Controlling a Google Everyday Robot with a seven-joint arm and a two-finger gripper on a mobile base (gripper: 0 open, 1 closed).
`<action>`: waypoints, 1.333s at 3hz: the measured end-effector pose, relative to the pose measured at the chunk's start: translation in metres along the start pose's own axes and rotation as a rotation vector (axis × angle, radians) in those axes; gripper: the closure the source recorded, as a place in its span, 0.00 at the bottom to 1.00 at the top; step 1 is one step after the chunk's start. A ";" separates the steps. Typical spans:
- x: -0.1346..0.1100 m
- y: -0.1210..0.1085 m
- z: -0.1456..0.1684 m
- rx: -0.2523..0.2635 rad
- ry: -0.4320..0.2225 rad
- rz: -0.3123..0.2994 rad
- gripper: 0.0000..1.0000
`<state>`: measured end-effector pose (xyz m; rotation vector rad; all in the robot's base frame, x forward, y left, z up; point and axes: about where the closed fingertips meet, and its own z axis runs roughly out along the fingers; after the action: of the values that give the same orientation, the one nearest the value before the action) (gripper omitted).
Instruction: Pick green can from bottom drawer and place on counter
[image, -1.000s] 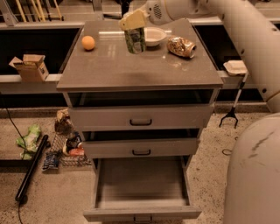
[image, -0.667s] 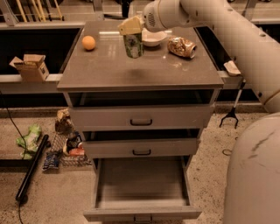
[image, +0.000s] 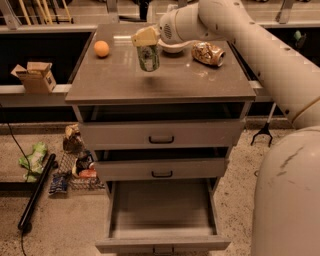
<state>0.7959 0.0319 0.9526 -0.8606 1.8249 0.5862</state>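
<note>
Descent is the change that matters: against the views from a second ago, the small dark-green cylindrical can with the pale label patch (image: 148, 59) sits lower and a little nearer the front edge. The robot's pale two-finger hand (image: 146, 44) has carried it down toward the glossy grey-brown slab surface (image: 165, 84). The hand is closed around the green can's upper part, with a yellowish finger lying across its lid, and the can hangs slightly tilted. It seems to float just above the surface with a faint shadow beneath it, though from this angle I cannot be sure its base is not already touching.

The deep grey bottom drawer (image: 162, 244) stands pulled out with nothing in it, so the picking half looks finished and only the set-down and release remain. The spot below is bare. The orange ball (image: 101, 48) lies well apart to one side, and the shiny gold-brown can (image: 208, 53) lies well apart to the other.
</note>
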 end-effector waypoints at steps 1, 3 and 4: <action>0.008 -0.008 0.012 0.024 -0.001 0.008 1.00; 0.031 -0.021 0.035 0.113 0.023 0.001 0.83; 0.036 -0.024 0.037 0.152 0.035 -0.014 0.59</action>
<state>0.8266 0.0330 0.9046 -0.7852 1.8677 0.4199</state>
